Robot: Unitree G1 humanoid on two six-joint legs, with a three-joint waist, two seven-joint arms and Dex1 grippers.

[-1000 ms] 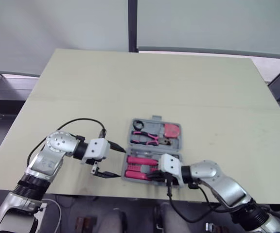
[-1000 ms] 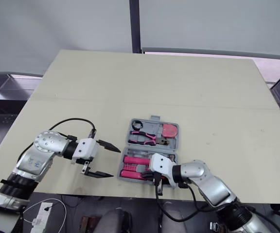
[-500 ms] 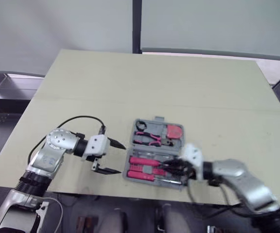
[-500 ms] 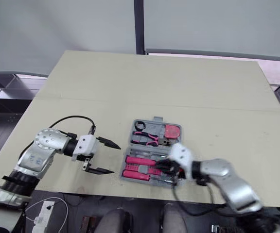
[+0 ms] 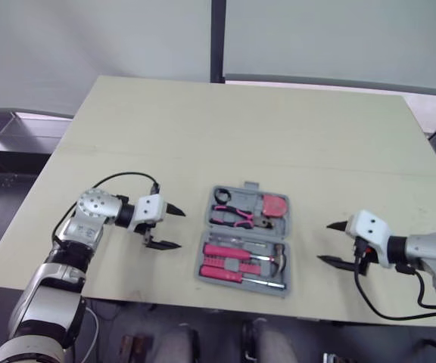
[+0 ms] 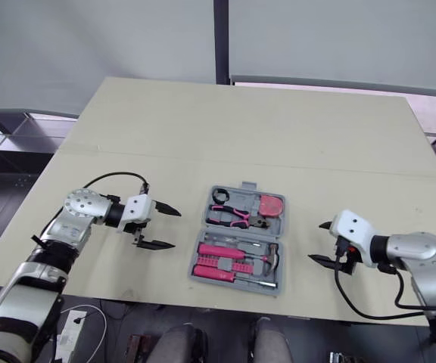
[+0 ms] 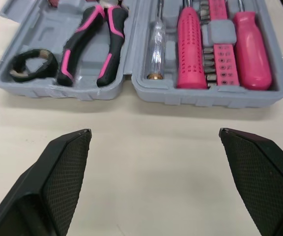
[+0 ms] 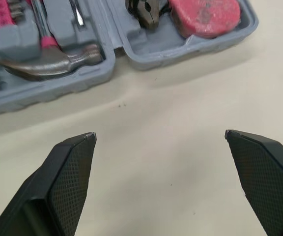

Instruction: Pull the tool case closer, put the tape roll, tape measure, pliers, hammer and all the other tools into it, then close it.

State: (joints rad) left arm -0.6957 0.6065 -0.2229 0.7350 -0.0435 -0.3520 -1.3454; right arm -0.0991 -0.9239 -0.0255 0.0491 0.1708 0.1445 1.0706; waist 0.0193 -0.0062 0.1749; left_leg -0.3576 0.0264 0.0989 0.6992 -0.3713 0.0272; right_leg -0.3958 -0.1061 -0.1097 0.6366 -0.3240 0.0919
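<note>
The tool case (image 7: 205,97) lies open near the front edge of the table (image 5: 241,128). Its far half holds the tape roll (image 5: 219,196), pliers (image 5: 232,217) and tape measure (image 5: 274,205). Its near half holds the hammer (image 8: 48,61) and a pink screwdriver (image 7: 190,44). The left gripper (image 5: 181,228) and right gripper (image 5: 324,242) flank the case, both spread wide and touching nothing.

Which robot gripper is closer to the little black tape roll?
Left. The left gripper is open beside the left edge of the tool case, near the corner holding the tape roll. The right gripper is open off the opposite side, much farther away.
</note>
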